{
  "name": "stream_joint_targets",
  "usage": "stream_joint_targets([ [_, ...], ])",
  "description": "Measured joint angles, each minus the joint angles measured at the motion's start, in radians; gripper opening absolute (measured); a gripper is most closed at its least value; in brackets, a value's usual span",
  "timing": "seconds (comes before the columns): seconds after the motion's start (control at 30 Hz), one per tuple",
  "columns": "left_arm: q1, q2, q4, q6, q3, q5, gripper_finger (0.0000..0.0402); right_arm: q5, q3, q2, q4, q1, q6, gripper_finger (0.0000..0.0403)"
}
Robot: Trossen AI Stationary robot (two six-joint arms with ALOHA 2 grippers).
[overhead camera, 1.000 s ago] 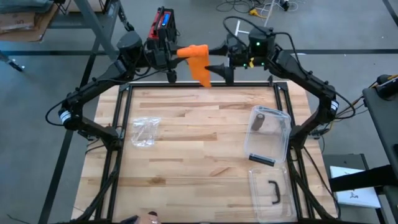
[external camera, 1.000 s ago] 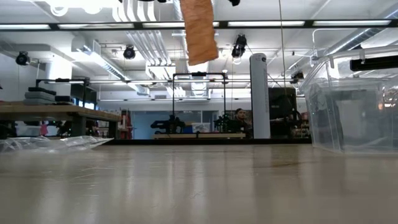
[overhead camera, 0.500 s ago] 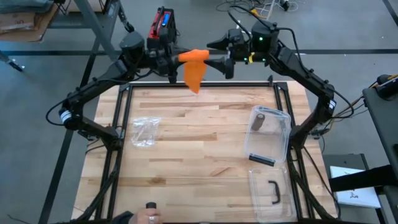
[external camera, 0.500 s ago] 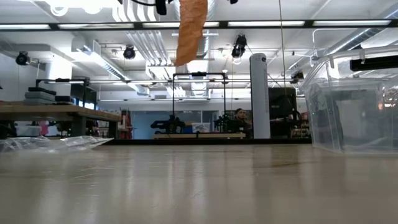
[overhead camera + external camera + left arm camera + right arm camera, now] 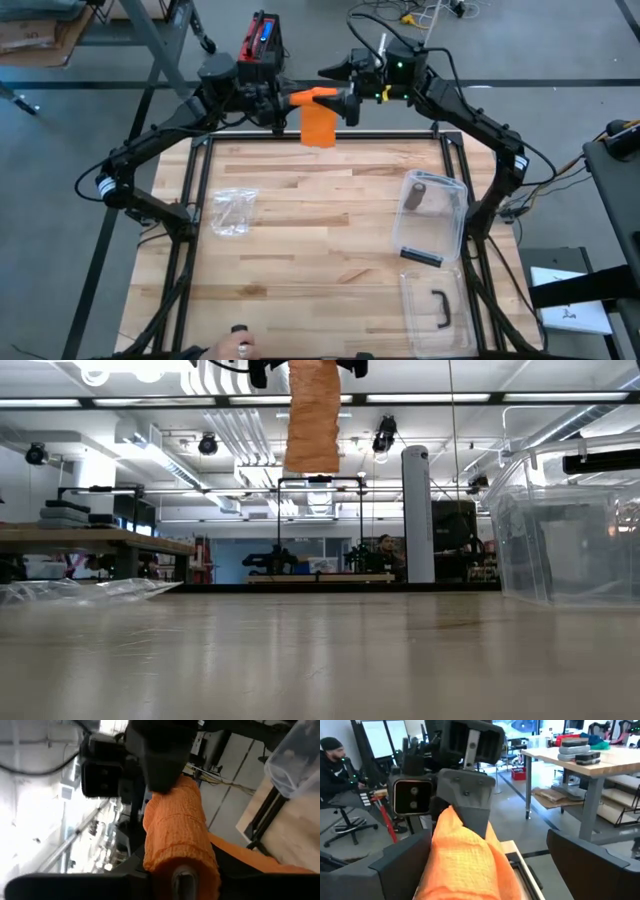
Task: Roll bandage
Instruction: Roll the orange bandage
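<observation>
Left gripper (image 5: 287, 98) clamped on orange bandage (image 5: 318, 122) above table (image 5: 330, 230) far edge; right gripper (image 5: 350, 97) spread wide around roll.

We find no writing, label, brand, number or sign that can be read in any of these views.
</observation>
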State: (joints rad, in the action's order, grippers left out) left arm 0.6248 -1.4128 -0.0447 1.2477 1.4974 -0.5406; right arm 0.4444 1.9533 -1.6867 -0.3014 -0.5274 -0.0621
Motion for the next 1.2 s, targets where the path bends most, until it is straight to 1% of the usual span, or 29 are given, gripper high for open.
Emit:
stream_joint_targets([
  [0.1, 0.005, 0.000, 0.002, -0.077, 0.013, 0.001, 0.0078, 0.005, 0.000, 0.001, 0.002, 0.003, 0.002, 0.0391],
  [0.2, 0.006, 0.002, 0.008, -0.109, 0.021, 0.003, 0.0078, 0.031, -0.003, 0.001, 0.000, 0.006, -0.001, 0.0391],
  [0.43, 0.007, 0.002, -0.002, -0.120, 0.023, 0.006, 0.0091, 0.034, -0.010, -0.015, 0.015, 0.013, 0.016, 0.0391],
  [0.57, 0.007, 0.002, -0.007, -0.130, 0.023, 0.006, 0.0092, 0.034, -0.010, -0.030, 0.044, 0.017, 0.028, 0.0378],
  [0.77, 0.007, 0.002, -0.005, -0.132, 0.023, 0.006, 0.0092, 0.035, -0.011, -0.031, 0.096, 0.017, 0.022, 0.0333],
  [0.9, 0.008, 0.002, 0.000, -0.132, 0.023, -0.022, 0.0100, 0.041, -0.011, -0.034, 0.101, 0.020, 0.021, 0.0285],
  [1.03, 0.008, 0.000, 0.013, -0.136, 0.023, -0.025, 0.0107, 0.052, -0.011, -0.043, 0.106, 0.023, 0.010, 0.0237],
  [1.1, 0.008, -0.002, 0.026, -0.172, 0.023, -0.024, 0.0109, 0.060, -0.011, -0.044, 0.105, 0.023, 0.011, 0.0218],
  [1.2, 0.008, -0.002, 0.034, -0.288, 0.023, -0.022, 0.0115, 0.060, -0.010, -0.044, 0.108, 0.022, 0.037, 0.0191],
])
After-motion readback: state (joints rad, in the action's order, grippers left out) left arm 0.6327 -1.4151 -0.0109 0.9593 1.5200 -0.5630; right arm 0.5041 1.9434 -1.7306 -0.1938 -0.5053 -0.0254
